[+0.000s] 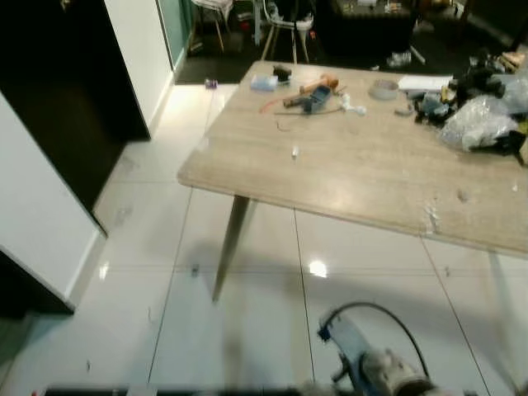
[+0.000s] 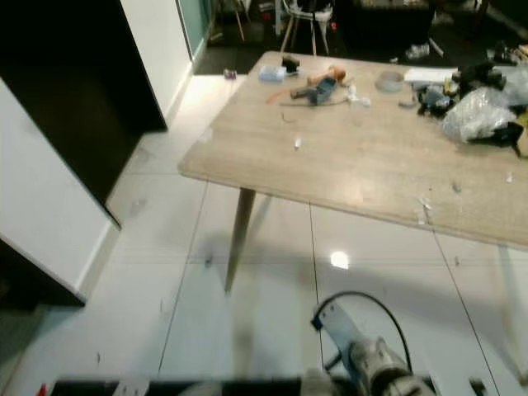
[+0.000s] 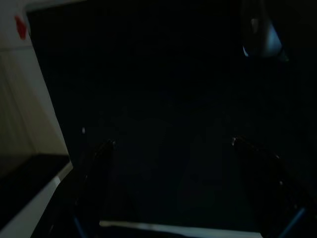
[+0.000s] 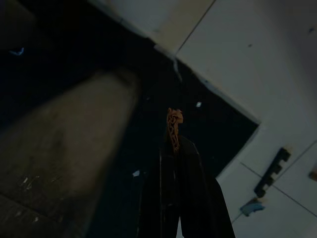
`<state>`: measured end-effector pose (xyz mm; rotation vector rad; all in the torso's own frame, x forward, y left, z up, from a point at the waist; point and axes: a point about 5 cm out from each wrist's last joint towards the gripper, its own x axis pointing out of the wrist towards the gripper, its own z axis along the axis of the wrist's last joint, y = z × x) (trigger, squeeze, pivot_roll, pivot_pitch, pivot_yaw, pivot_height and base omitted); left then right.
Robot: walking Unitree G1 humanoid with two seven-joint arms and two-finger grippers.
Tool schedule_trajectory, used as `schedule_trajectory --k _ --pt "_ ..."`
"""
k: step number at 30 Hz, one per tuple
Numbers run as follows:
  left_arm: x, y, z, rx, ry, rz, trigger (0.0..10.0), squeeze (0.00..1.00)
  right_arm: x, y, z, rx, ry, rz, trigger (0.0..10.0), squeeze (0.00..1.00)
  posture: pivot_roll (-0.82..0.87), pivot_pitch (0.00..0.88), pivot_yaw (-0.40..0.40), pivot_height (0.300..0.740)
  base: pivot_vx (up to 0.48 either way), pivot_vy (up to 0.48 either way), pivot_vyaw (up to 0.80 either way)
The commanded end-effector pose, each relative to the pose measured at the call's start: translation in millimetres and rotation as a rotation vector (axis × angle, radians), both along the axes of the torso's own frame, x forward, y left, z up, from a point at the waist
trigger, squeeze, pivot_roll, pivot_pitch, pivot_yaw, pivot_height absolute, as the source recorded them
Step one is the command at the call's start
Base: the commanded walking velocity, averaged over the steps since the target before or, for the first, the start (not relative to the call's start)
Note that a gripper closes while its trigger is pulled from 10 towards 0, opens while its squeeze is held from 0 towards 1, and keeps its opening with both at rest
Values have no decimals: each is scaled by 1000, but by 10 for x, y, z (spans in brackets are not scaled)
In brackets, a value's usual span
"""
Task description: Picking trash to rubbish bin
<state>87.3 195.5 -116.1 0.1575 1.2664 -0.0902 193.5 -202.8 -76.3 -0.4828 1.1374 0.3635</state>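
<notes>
Right wrist view looks along the right gripper, whose two black fingers are pressed together on a small orange-brown scrap that pokes out past their tips; it is too small and dim to say what it is. Beyond the fingers lie pale floor tiles and a blurred brownish shape that cannot be made out. Left wrist view is very dark: the left gripper has its two fingertips standing well apart, with pale floor tiles off to one side and nothing between them that can be told. From the head, the robot's right arm shows low in the picture, silver and blue with a black cable looping over it, above glossy white floor tiles. Ahead stands a light wooden table on a slanted leg. On its far part lie a blue and orange jumble of small items, a roll of tape, a white sheet, and, toward the right edge, crumpled clear plastic bags beside dark objects. A few tiny scraps dot the tabletop. To the left, a white wall borders a dark doorway.
</notes>
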Motion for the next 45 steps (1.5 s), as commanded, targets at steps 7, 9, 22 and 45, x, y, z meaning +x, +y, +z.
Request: schedule_trajectory --k 7,9,22,45 --pt "-93 -85 -29 -33 31 -16 10000 0 -523 -174 -207 -43 121 -168 10000 0 -55 58 59 740 -347 0 0" --pt "-93 -76 -28 -31 32 -18 10000 0 -619 -185 -238 -49 146 -181 10000 0 -55 59 61 740 -345 0 0" --pt "-79 -53 -22 -29 31 -26 10000 0 -694 -243 -255 -110 147 -219 10000 0 -53 59 65 740 -347 0 0" --pt "-47 -80 -19 -33 23 -27 10000 0 -796 -289 -275 -135 165 -180 10000 0 -41 46 57 740 -349 0 0"
